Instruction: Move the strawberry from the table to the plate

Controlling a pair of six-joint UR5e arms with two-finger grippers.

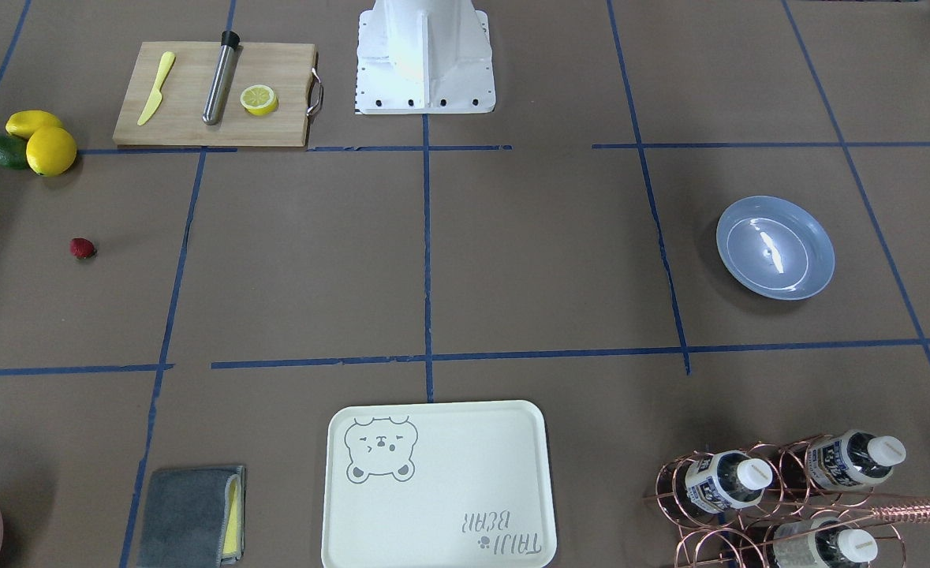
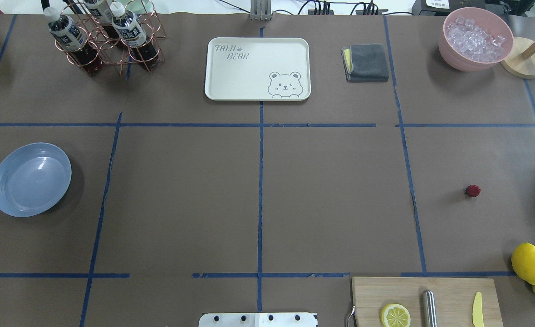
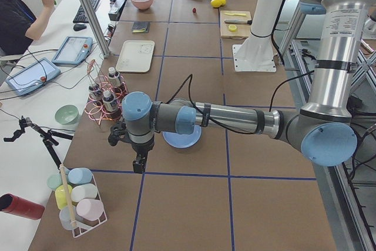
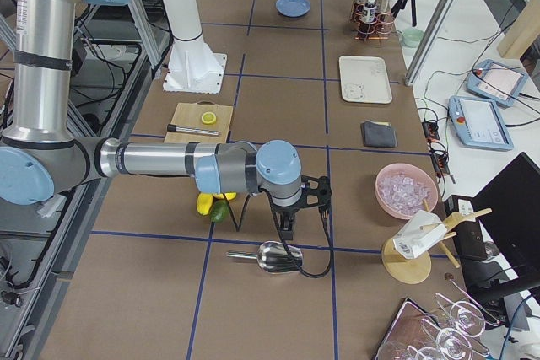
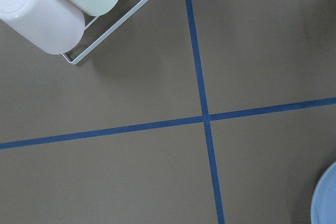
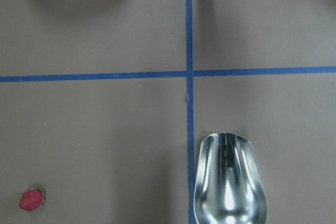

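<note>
The strawberry (image 2: 472,190) is a small dark-red berry lying alone on the brown table (image 2: 331,190), on the right side of the overhead view. It also shows in the front-facing view (image 1: 82,248) and low left in the right wrist view (image 6: 31,199). The light-blue plate (image 2: 31,179) sits far across the table at the left, with nothing on it (image 1: 776,247). My left gripper (image 3: 138,166) hangs just beyond the plate's outer side; my right gripper (image 4: 287,230) hangs near the metal scoop. Both show only in the side views, so I cannot tell whether they are open or shut.
A wooden cutting board (image 2: 426,299) holds a lemon half, a steel rod and a yellow knife; whole lemons (image 2: 529,262) lie beside it. A cream bear tray (image 2: 257,68), a bottle rack (image 2: 104,38), a grey cloth (image 2: 366,62), an ice bowl (image 2: 475,43) and a scoop (image 6: 228,182) ring the table.
</note>
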